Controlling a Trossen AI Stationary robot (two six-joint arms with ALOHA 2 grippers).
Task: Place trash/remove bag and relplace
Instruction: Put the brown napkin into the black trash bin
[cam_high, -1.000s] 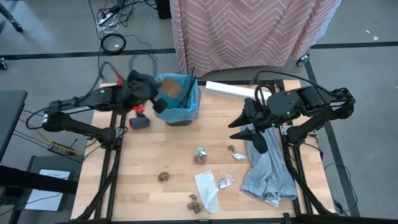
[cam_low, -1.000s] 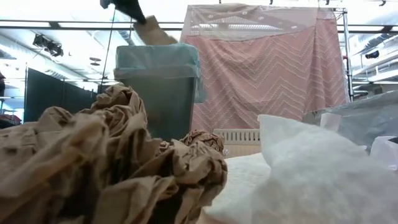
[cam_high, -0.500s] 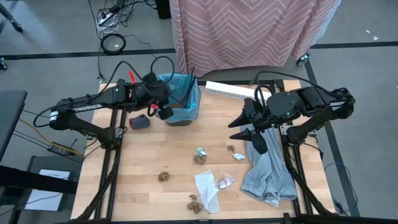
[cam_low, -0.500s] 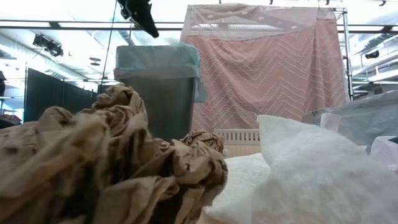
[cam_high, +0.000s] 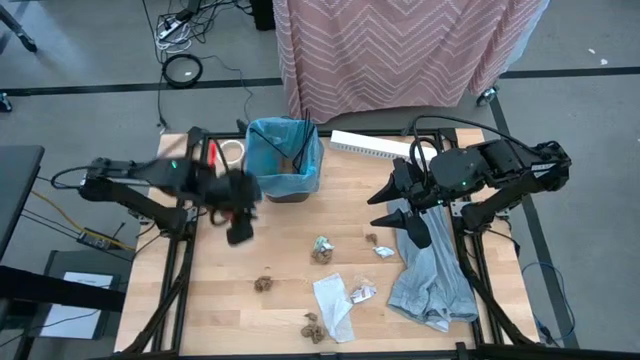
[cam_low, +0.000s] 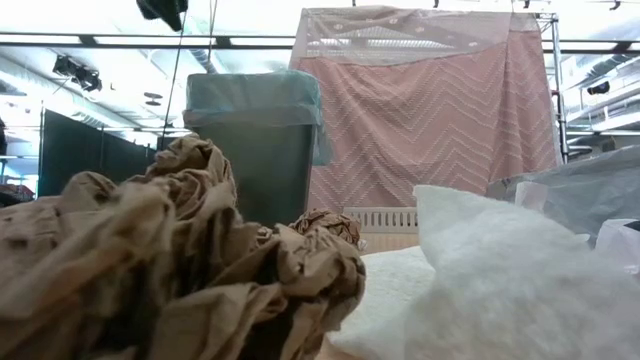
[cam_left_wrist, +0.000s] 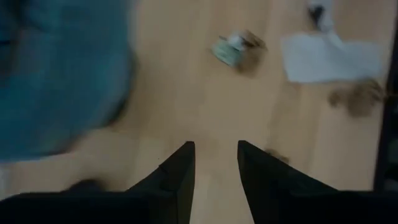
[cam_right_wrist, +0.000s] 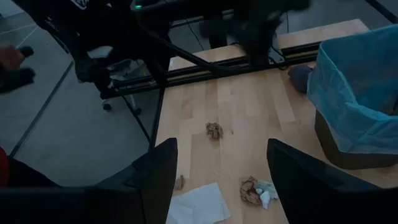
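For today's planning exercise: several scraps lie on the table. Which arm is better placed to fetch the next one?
Left. Its gripper, open and empty, hangs near the brown lump; the right gripper waits by the grey cloth.

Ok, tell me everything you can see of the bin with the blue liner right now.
The small dark bin with the translucent blue plastic liner stands upright near the wooden table's far edge, left of centre. The liner folds over the rim and hangs down the outside. Thin dark sticks lean inside against one wall. Nothing grips it; the left end effector is off to its left, lower down.
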